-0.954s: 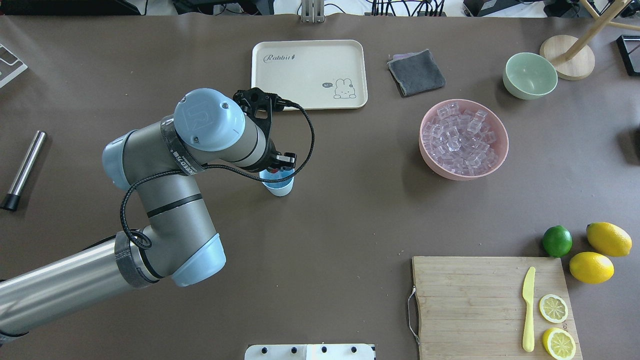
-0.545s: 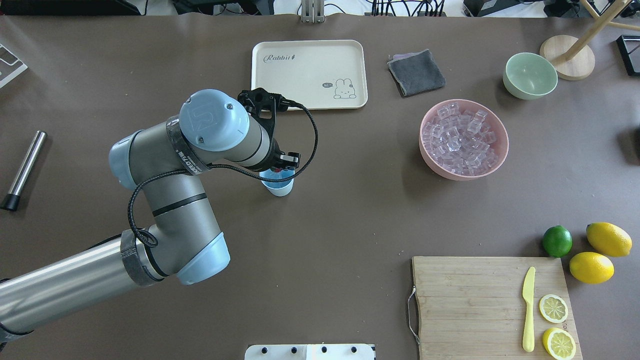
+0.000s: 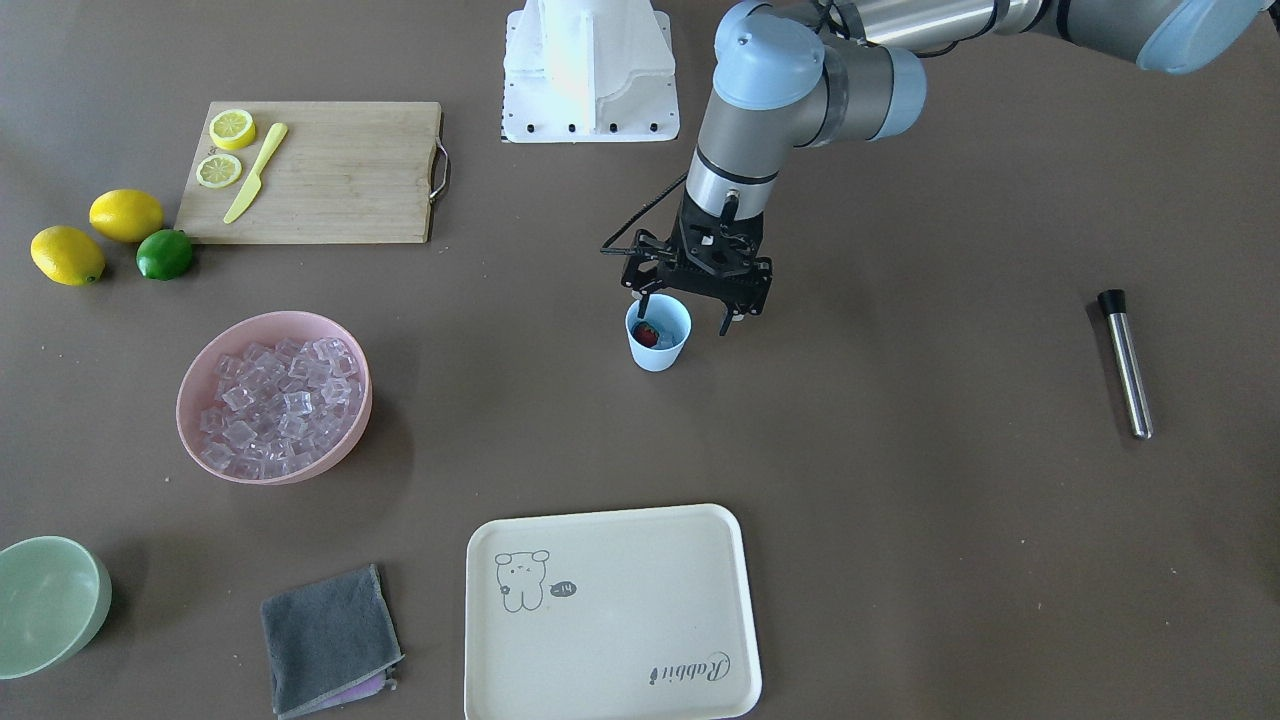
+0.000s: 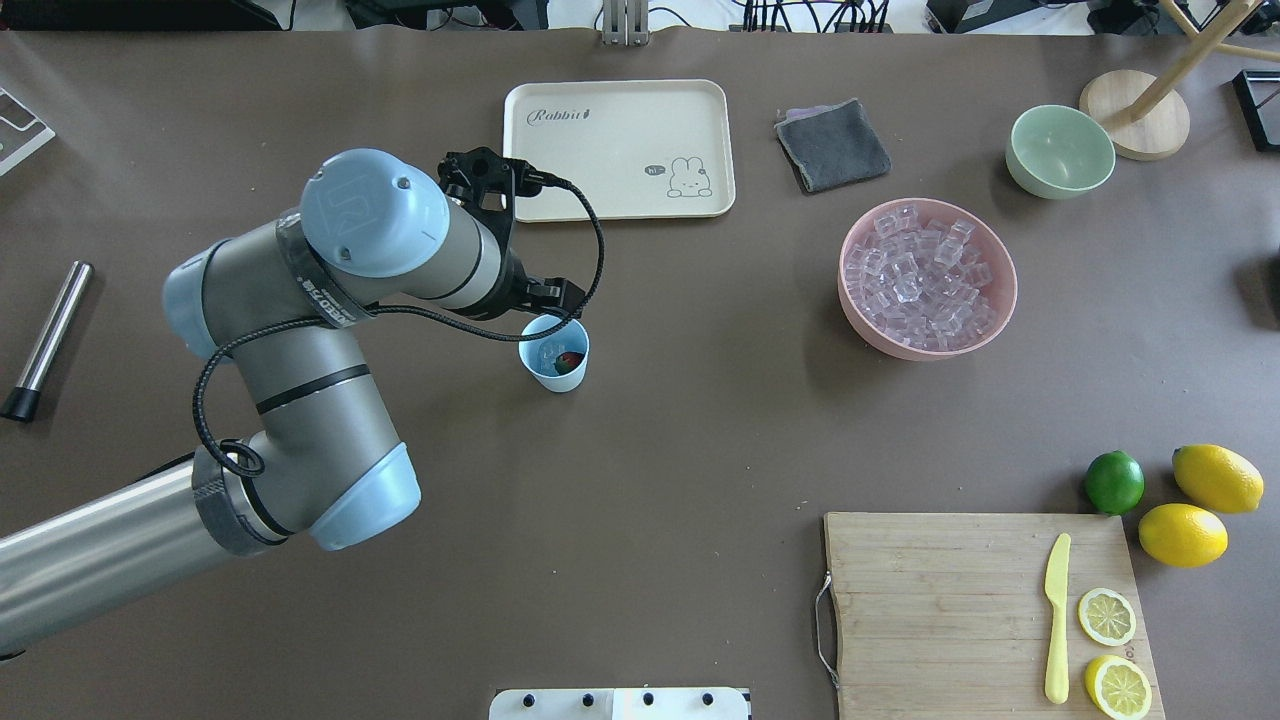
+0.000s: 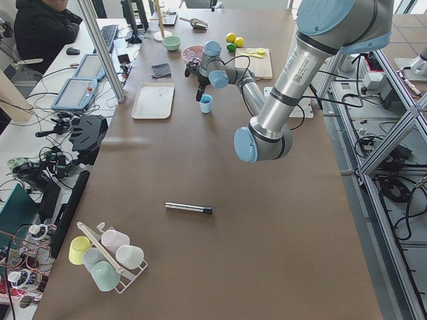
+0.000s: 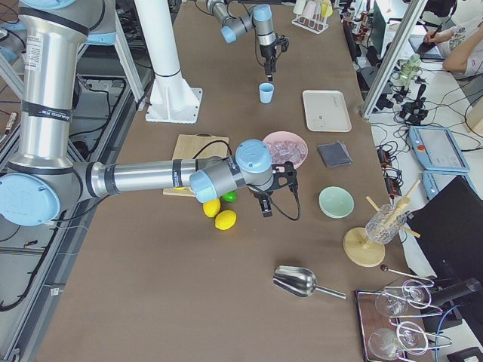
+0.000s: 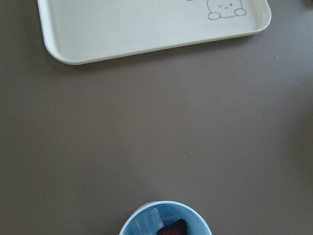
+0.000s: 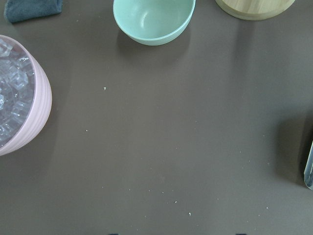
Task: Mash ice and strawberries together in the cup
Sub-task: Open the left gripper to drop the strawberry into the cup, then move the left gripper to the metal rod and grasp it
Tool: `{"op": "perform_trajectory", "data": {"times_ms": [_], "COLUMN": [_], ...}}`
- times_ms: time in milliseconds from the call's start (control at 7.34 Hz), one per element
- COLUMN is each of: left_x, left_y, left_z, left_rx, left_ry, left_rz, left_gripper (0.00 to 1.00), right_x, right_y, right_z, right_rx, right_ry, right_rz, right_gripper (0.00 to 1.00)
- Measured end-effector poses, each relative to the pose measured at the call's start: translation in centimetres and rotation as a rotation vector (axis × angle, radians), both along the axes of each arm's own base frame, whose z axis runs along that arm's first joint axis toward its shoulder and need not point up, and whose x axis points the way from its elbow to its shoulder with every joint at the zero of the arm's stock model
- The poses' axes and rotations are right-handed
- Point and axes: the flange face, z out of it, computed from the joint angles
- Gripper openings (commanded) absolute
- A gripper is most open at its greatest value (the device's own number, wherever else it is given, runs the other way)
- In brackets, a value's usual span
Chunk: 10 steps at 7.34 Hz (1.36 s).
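Observation:
The light blue cup (image 4: 553, 374) stands mid-table and holds one red strawberry (image 4: 569, 360) and a clear ice cube (image 4: 547, 352). The front view shows the cup (image 3: 658, 352) with the strawberry (image 3: 648, 335) inside. My left gripper (image 3: 685, 312) hangs open and empty just above the cup's left rim. The left wrist view shows the cup (image 7: 146, 213) at its bottom edge, without my fingers. A heap of ice (image 4: 925, 275) fills the pink bowl (image 4: 880, 340). My right gripper (image 6: 264, 204) shows only in the exterior left and right views, beside the pink bowl, so I cannot tell its state.
A cream tray (image 4: 618, 148) lies beyond the cup. A steel muddler (image 4: 45, 340) lies at the far left. A grey cloth (image 4: 832, 145), a pale green bowl (image 4: 1060, 152), a lime (image 4: 1114, 482), lemons and a cutting board (image 4: 940, 600) are on the right.
My left arm has risen slightly above the cup and opened its gripper. The cup's mouth is now uncovered, with the strawberry and ice showing inside. The cup has not moved.

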Motion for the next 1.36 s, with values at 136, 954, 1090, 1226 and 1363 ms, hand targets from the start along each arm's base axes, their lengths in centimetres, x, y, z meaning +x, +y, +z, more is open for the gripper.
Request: {"op": "perform_trajectory", "data": {"times_ms": [136,954,1090,1226,1363], "left_x": [-4.4,-29.6,-30.4,-30.7,-30.9], "left_y": [-2.6,-8.3,-7.4,-6.7,-6.4], "left_z": [3.3,32.8,38.0,41.6,43.4], "left_rx": [-0.005,-0.167,-0.167,-0.168,-0.172], "left_ry": [-0.034,-0.195,-0.194,-0.191,-0.191], "left_rz": [-0.010,0.017,0.016,0.013,0.012], "left_gripper": [0.97,0.97,0.97,0.97,0.97], "right_x": [0.0,-0.4,-0.5,-0.6,-0.7], "right_y": [0.0,0.0,-0.3,-0.7,-0.8], "right_z": [-0.1,-1.5,-2.3,-2.8,-3.4], "right_rx": [0.002,-0.003,0.009,0.019,0.030], "right_ry": [-0.001,-0.077,-0.088,-0.094,-0.097], "right_rz": [0.001,-0.021,-0.024,-0.026,-0.027], "right_gripper": [0.90,0.99,0.99,0.99,0.99]}}
